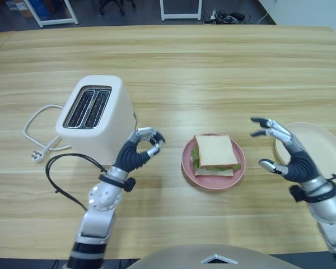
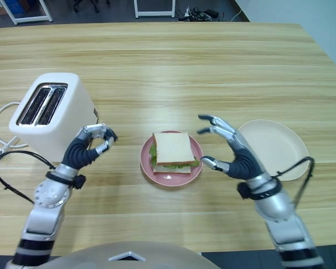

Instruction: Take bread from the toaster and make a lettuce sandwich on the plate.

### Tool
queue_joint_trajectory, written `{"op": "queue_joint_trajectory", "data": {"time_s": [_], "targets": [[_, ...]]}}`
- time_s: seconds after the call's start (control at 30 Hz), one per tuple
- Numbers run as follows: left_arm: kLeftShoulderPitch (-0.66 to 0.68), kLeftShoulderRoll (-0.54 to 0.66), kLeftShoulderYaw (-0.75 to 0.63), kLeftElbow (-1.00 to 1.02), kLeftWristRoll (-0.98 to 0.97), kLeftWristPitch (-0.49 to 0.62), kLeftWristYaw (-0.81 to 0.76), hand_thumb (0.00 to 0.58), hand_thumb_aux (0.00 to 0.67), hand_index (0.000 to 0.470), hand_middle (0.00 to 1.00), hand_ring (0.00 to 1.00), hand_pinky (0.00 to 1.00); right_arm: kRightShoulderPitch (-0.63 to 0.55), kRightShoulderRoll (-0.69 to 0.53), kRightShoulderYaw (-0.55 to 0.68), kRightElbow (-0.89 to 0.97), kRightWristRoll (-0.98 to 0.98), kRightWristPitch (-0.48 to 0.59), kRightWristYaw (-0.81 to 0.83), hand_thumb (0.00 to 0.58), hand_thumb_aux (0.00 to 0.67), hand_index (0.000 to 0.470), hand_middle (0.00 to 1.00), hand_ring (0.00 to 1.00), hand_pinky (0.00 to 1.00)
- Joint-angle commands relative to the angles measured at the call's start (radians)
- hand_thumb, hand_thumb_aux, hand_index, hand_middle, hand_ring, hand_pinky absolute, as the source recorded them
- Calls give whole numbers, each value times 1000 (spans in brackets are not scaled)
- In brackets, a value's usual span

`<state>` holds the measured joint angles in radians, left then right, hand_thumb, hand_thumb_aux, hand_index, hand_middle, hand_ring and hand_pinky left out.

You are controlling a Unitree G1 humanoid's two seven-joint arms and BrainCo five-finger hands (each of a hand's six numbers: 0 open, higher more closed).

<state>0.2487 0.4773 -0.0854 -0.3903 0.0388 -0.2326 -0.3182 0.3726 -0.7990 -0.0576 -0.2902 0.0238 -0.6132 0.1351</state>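
While the sandwich (image 1: pixel 215 152) sits on the pink plate (image 1: pixel 186 163), left hand (image 1: pixel 138 152) clenched empty beside toaster (image 1: pixel 95 122), right hand (image 1: pixel 288 157) released

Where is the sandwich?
The sandwich lies on the pink plate, between the left hand and the right hand, to the right of the toaster.

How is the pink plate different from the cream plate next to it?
The pink plate is rosy, while the cream plate is pale. The pink plate carries the sandwich; the cream plate carries none. The cream plate looks wider than the pink plate. Both are round and lie flat on the wooden table.
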Motion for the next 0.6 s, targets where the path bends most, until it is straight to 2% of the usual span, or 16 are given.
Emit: {"op": "queue_joint_trajectory", "data": {"time_s": [0.03,0.1,0.17,0.27,0.4,0.6], "targets": [[125,180,-82,-79,118,111,-199,580,670,470,1000,1000,1000,288,-163,-156,10,-49,42,239,580,670,470,1000,1000,1000],[125,190,-134,-64,177,172,-234,580,670,470,1000,1000,1000,345,-186,-140,8,-37,103,327,580,670,470,1000,1000,1000],[101,169,-193,-44,239,219,-248,580,670,470,1000,1000,1000,296,-161,-56,8,-79,162,374,580,670,470,1000,1000,1000],[36,121,-275,12,344,272,-240,580,670,470,1000,1000,1000,155,-62,100,39,-232,238,384,580,670,470,1000,1000,1000],[-60,45,-359,138,482,328,-188,580,670,470,1000,1000,1000,-62,87,314,178,-498,301,360,580,670,470,1000,1000,1000],[-228,-60,-424,403,593,324,-75,580,670,470,1000,1000,1000,-309,214,409,372,-672,331,219,580,670,470,1000,1000,1000]]}}
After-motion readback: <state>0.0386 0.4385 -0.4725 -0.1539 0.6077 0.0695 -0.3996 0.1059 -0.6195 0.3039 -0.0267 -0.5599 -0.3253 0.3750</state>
